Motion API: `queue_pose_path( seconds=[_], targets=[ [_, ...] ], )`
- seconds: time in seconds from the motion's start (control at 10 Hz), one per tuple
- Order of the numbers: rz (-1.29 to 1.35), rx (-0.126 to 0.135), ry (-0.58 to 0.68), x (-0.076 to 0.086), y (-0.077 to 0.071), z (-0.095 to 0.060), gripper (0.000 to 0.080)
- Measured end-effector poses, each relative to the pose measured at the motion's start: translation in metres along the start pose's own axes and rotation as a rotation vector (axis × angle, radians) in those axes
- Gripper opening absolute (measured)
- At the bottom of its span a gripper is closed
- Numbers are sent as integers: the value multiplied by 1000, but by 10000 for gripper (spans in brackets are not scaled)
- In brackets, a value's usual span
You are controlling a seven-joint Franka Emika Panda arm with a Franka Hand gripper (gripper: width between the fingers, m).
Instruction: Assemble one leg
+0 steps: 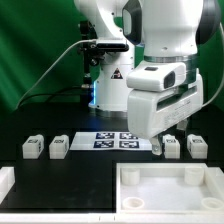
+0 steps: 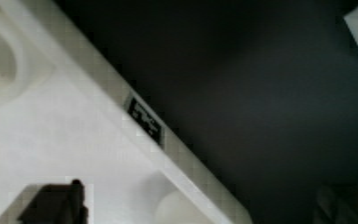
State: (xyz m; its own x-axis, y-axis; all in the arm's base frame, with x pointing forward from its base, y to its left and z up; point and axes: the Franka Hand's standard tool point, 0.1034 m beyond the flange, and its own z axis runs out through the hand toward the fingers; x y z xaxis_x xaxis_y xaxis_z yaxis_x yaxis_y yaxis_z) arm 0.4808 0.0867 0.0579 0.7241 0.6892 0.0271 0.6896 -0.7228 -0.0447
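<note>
Four legs, small white blocks with tags, lie in a row on the black table: two at the exterior view's left and two at its right. My gripper hangs low just beside the right pair, behind the far rim of the large white panel. In the wrist view the gripper is open and empty. One dark finger shows over the blurred white panel with a round recess and a tag on its rim. Part of a leg shows at the wrist view's right edge.
The marker board lies between the two pairs of legs. Another white part sits at the front edge at the exterior view's left. The arm's base and cables stand behind, before a green curtain.
</note>
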Motion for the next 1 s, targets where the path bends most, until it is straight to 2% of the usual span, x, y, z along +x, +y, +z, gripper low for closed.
queue_pose_path(
  seconds=[0.2,0.3,0.4,0.7,0.8,0.9,1.0],
  targets=[
    [444,36,2,13,-45,5,649],
    [512,37,-1,21,-59,6,649],
    [691,44,-9,28,-71,7,649],
    [730,65,-57,25,-72,7,649],
    [729,63,-46,28,-72,6,649],
    [759,78,-137,18,-86,9,649],
    [763,109,-273,13,-98,7,649]
  ],
)
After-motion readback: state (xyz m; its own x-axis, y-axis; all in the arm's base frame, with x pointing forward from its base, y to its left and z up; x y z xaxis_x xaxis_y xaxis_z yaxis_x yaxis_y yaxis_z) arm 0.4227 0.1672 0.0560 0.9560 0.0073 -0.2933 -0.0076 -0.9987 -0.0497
